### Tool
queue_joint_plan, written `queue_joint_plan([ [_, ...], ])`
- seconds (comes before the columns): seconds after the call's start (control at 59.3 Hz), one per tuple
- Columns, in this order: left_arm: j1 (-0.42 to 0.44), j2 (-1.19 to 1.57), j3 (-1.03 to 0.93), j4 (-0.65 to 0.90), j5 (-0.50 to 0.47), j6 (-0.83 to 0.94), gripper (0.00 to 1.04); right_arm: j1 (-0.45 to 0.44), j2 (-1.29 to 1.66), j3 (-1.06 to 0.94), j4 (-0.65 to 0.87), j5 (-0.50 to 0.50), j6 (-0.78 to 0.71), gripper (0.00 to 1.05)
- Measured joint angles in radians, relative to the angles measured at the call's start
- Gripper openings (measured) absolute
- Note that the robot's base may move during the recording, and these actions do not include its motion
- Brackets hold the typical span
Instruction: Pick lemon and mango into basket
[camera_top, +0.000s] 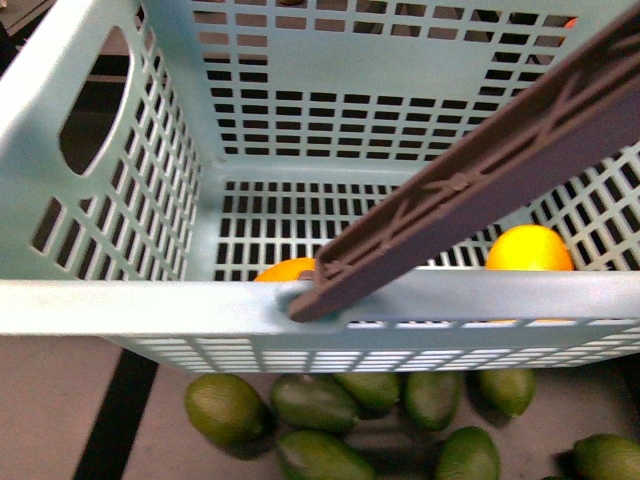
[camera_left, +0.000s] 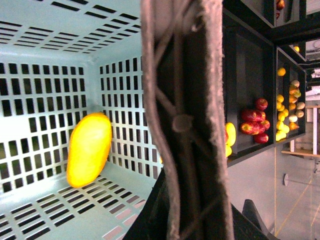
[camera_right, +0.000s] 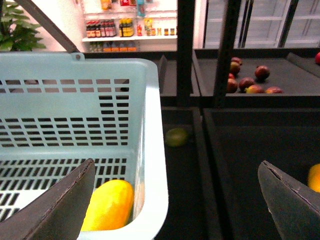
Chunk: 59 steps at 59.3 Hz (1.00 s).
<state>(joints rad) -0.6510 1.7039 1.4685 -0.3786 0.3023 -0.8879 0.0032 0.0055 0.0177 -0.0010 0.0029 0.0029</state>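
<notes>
green fruits (camera_top: 316, 402) below, red apples (camera_right: 252, 82) prob. on shelf

Dark grey, flat-fingered right hand (camera_right: 177, 200)

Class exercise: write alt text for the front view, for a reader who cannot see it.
A turquoise slotted basket fills the frame, its brown handle crossing diagonally. Inside, two yellow-orange fruits peek above the near rim. Green oval fruits lie on the surface below.

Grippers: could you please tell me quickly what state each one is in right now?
Left gripper: closed on the basket handle.
Right gripper: open, holding nothing, beside the basket.
</notes>
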Motion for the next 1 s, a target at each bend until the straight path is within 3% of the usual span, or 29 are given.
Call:
queue_joint_plan([
  [0.911,0.020,-0.002,0.000,0.000,-0.016,0.013,0.05,-0.002,-0.002,-0.001,0.000,-0.006,0.000,0.96],
  [0.945,0.007,-0.002,-0.011,0.033,-0.085,-0.021,0.05,-0.002,-0.002,-0.001,0.000,-0.006,0.000,0.96],
  [0.996,-0.024,0.013,-0.034,0.168,-0.337,-0.197,0.05,-0.002,-0.002,-0.001,0.000,-0.003,0.000,0.96],
])
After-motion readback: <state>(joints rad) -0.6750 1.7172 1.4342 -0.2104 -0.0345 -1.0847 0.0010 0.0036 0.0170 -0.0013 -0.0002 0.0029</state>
